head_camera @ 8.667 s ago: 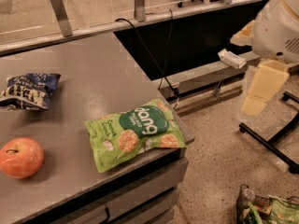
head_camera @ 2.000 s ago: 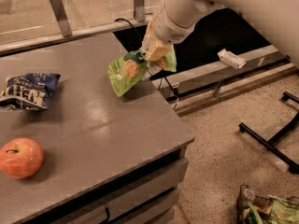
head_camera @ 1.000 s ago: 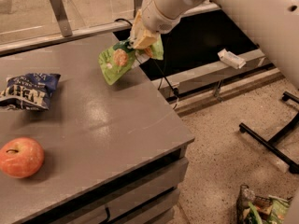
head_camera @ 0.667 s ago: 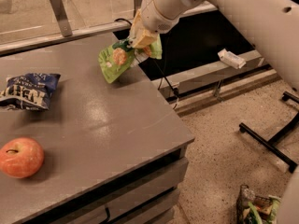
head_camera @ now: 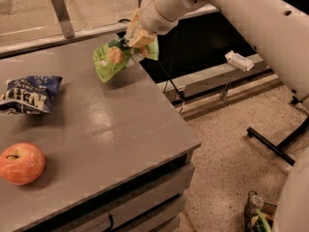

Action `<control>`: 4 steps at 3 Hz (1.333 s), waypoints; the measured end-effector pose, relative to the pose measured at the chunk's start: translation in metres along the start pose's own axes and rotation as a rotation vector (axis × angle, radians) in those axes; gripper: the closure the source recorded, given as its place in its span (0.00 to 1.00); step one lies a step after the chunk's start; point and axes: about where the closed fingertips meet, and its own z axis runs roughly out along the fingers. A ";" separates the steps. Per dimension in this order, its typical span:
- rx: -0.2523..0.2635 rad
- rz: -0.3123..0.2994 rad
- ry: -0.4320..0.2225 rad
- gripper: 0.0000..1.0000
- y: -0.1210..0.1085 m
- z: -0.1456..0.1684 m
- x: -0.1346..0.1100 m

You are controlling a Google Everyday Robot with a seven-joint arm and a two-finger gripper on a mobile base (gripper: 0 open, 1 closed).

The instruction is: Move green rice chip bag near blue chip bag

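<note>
My gripper [head_camera: 137,40] is shut on the green rice chip bag [head_camera: 111,60] and holds it in the air over the far right part of the grey table [head_camera: 116,124]. The bag hangs down and to the left from the gripper, crumpled, with a tan crisp picture showing. The blue chip bag [head_camera: 30,94] lies wrinkled on the table at the left edge of the view, well to the left of the green bag and apart from it.
A red-orange apple [head_camera: 21,163] sits on the table at the front left. The table's right edge drops to a speckled floor. A metal rail runs behind the table. A black stand leg [head_camera: 275,146] and a wire basket of items are on the floor at right.
The gripper picked the green bag up from the table's front right and carried it up, back and left. Over the last second it has moved slightly further left.
</note>
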 end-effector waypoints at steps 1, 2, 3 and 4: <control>-0.019 -0.012 -0.084 1.00 0.000 0.011 -0.030; -0.060 -0.015 -0.156 1.00 0.006 0.025 -0.052; -0.097 -0.017 -0.223 0.82 0.013 0.036 -0.073; -0.111 -0.029 -0.275 0.59 0.017 0.039 -0.091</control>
